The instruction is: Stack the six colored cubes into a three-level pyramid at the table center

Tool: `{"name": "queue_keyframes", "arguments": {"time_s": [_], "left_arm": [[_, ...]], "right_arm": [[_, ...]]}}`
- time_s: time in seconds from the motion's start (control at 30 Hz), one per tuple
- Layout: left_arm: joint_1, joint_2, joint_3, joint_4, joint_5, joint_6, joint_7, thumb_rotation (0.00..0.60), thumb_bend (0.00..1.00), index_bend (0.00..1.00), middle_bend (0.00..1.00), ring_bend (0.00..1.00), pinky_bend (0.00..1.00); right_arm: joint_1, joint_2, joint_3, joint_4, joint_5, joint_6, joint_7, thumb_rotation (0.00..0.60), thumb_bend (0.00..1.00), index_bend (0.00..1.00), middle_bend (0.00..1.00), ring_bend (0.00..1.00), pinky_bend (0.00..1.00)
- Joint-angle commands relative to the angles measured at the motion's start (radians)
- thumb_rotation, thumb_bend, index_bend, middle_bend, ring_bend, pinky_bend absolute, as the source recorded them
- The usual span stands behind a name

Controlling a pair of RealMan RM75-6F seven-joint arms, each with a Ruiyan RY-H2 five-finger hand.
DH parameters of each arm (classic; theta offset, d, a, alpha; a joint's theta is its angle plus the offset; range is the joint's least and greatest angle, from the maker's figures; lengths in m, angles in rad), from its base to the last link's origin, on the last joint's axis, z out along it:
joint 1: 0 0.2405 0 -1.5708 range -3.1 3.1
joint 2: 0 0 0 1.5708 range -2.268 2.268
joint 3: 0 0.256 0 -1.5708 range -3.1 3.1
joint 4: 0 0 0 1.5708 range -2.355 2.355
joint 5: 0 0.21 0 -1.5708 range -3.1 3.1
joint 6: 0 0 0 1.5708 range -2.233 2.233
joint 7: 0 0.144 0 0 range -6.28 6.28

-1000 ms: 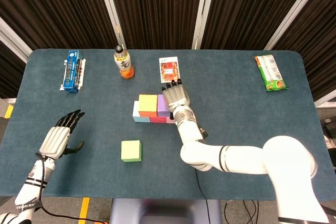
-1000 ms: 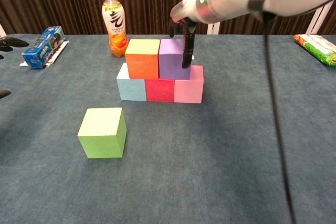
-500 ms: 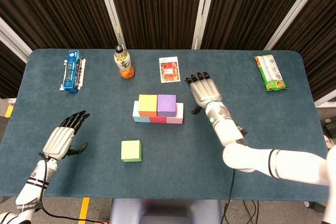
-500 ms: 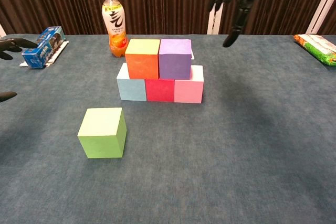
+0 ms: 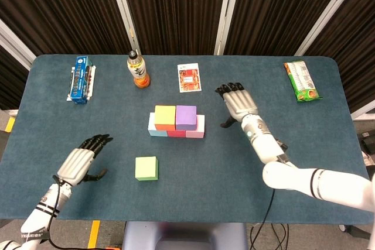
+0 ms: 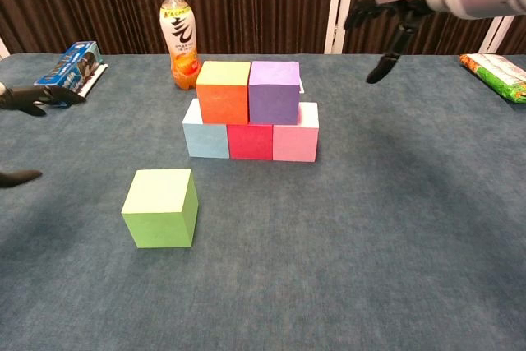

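At the table's middle stand a light blue cube, a red cube and a pink cube in a row. An orange cube with a yellow top and a purple cube sit on them. A green cube lies alone in front, to the left. My right hand hovers open to the right of the stack, holding nothing. My left hand is open, left of the green cube; only its fingertips show in the chest view.
A drink bottle stands behind the stack, with a small card packet beside it. A blue box lies at the back left and a green snack bag at the back right.
My right hand has let go of the purple cube and drawn away to the right. My left hand has moved right, towards the green cube.
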Motion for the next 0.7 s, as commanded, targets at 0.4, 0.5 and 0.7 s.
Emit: {"name": "queue_keyframes", "arguments": {"time_s": [0.4, 0.5, 0.7], "left_arm": [[-0.114, -0.082, 0.004, -0.079, -0.009, -0.168, 0.042, 0.6, 0.34, 0.03, 0.01, 0.0, 0.12], [-0.14, -0.124, -0.012, -0.069, -0.058, -0.202, 0.08, 0.6, 0.34, 0.02, 0.01, 0.0, 0.12], [-0.162, -0.178, -0.027, -0.045, -0.139, -0.213, 0.169, 0.6, 0.34, 0.01, 0.0, 0.0, 0.13]], "right_arm": [[-0.224, 0.155, -0.058, -0.063, -0.27, 0.015, 0.268, 0.6, 0.07, 0.25, 0.19, 0.0, 0.0], [-0.271, 0.178, -0.066, -0.068, -0.34, 0.02, 0.328, 0.6, 0.07, 0.25, 0.19, 0.0, 0.0], [-0.333, 0.205, -0.075, -0.065, -0.437, 0.022, 0.416, 0.6, 0.07, 0.25, 0.19, 0.0, 0.0]]}}
